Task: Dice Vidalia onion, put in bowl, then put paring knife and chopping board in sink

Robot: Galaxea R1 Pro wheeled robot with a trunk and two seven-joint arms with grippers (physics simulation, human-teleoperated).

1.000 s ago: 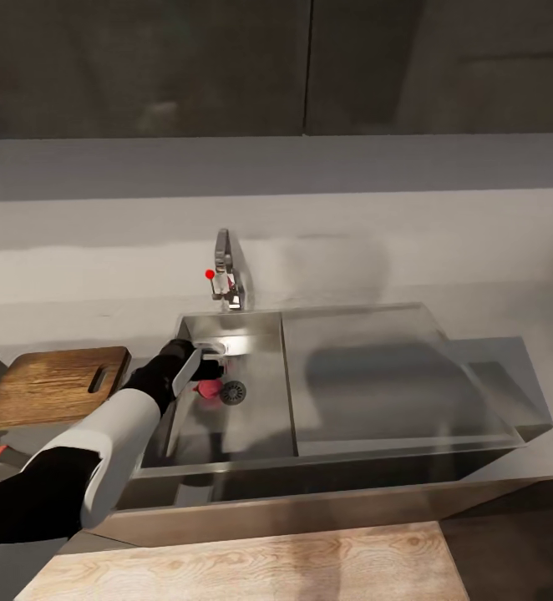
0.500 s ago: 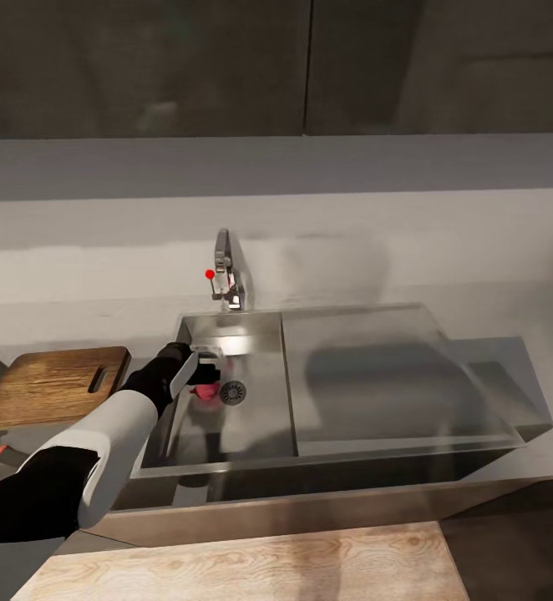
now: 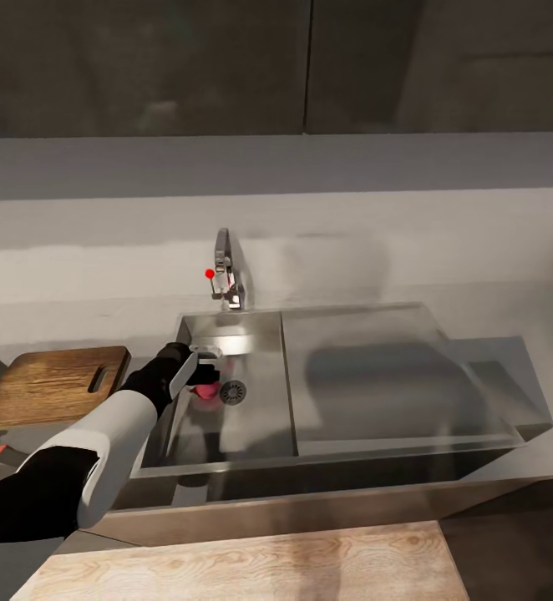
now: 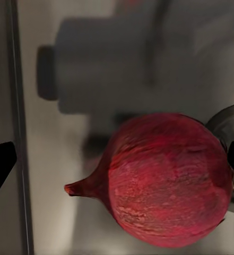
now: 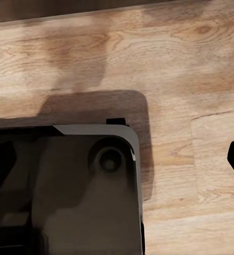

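In the left wrist view the Vidalia onion lies between the two dark fingertips of the left gripper. The jaws stand wide apart: one tip is well away from the bulb, the other is at its edge, and I cannot tell if it touches. From the head, this gripper is low inside the sink, over the onion just beside the drain. The chopping board rests on the countertop beside the sink. The right gripper is spread open over a wooden floor.

The Vidalia onion lies in the sink just left of the drain, with the chopping board on the worktop farther left.
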